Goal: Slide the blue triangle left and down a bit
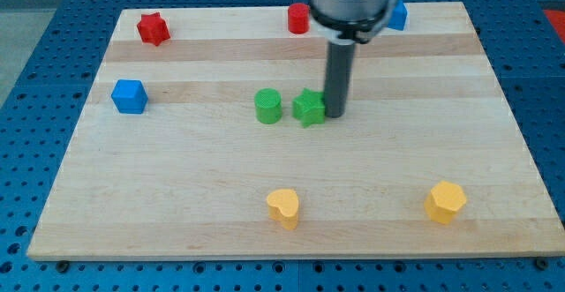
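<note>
A pale wooden table [291, 168] lies on a blue pegboard bench, with small blocks scattered over it. The arm carries no claw at all, only a dark rod, so nothing is held; its tip [336, 115] rests on the wood, touching or just beside the right side of the green star [308, 107]. Taking that star as the landmark, a green cylinder [268, 106] stands just to its left, a blue cube [129, 96] sits far left, a red star [153, 28] is far up and left, and a red cylinder [298, 18] is straight above near the table's top edge. The blue triangle [398, 15], the block to be moved, is up and to the right of the star, near the top edge and partly hidden behind the arm's body, so its shape is hard to confirm. A yellow heart [284, 208] lies below the star and a yellow hexagon [445, 201] below and right. To do the step well, the tip should probably circle to the triangle's upper right side without nudging the star, then push gently down and left, stopping short of the red cylinder.
</note>
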{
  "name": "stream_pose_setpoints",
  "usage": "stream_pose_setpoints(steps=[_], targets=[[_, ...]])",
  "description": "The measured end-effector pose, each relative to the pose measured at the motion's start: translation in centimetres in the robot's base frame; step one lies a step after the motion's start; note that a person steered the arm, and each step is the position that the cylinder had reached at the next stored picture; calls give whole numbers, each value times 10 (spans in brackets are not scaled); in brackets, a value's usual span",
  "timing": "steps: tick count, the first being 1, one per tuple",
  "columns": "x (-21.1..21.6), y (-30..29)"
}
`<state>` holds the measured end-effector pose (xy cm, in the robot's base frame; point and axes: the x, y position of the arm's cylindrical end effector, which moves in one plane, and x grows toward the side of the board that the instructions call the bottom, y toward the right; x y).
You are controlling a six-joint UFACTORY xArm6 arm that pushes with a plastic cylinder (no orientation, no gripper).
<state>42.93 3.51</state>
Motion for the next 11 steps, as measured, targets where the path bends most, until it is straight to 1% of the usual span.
stream_pose_setpoints(steps=[1,2,3,4,5,6,8,10,11], targets=[[7,4],[-14,55],[-72,112],[-104,179],[-165,205],[-238,208],[-212,150],[-208,113],[-183,91]])
